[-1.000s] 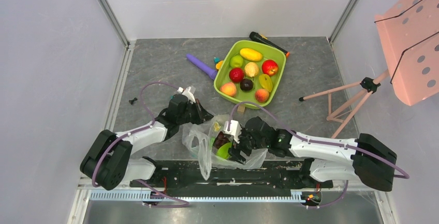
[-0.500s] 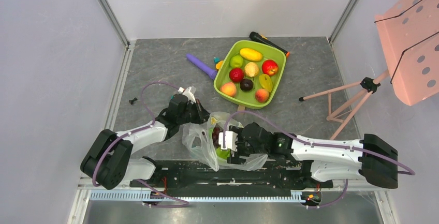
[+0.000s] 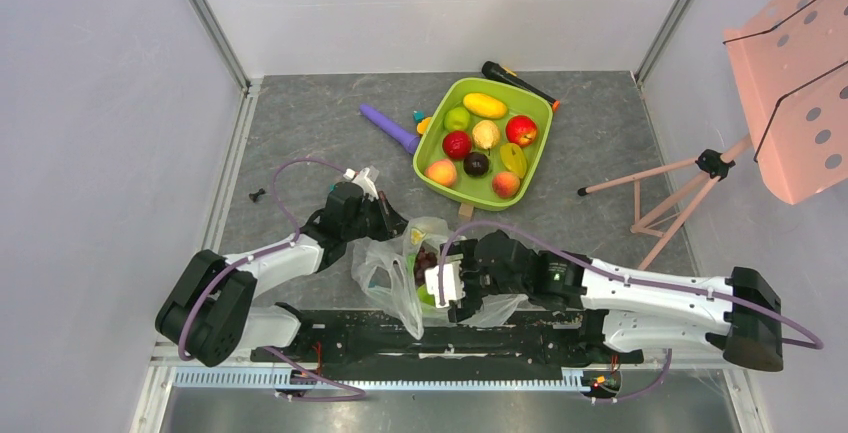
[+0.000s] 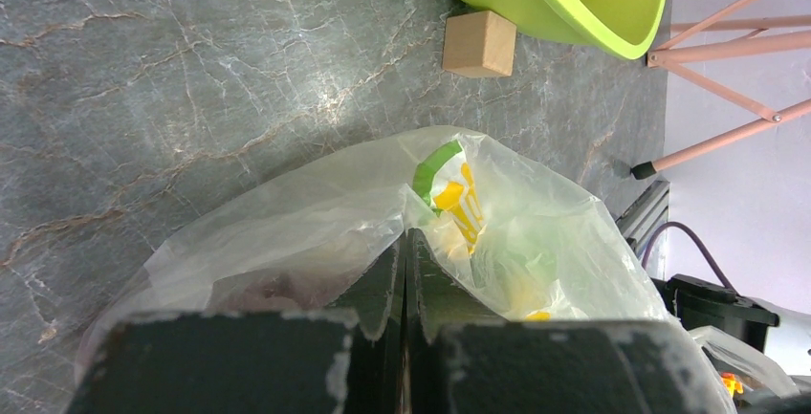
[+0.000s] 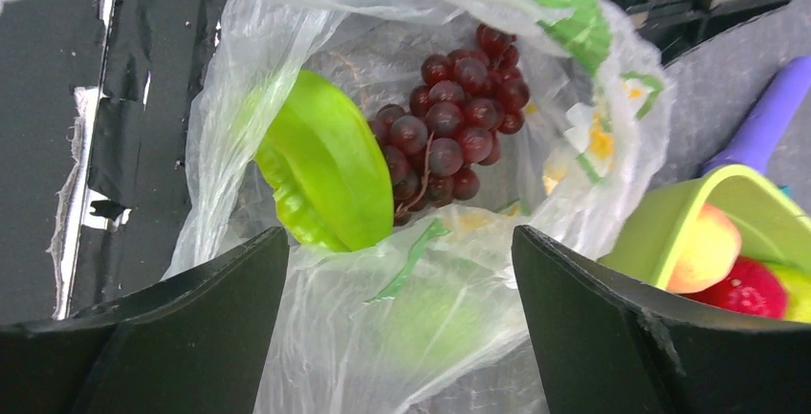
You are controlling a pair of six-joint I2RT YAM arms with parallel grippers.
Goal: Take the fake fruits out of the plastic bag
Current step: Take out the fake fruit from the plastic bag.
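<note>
Both grape bunch & green starfruit lie dead ahead of R hand, jaws spread — L hand pinched tight on plastic bag rim.

Bag at the table's near edge, left gripper at its rear, right gripper on its right.
Grapes and a star fruit lie side by side in the bag. Just behind the bag sits a block, then, rightward, the tray holding fruits; the stick lies farther behind the bag.
</note>
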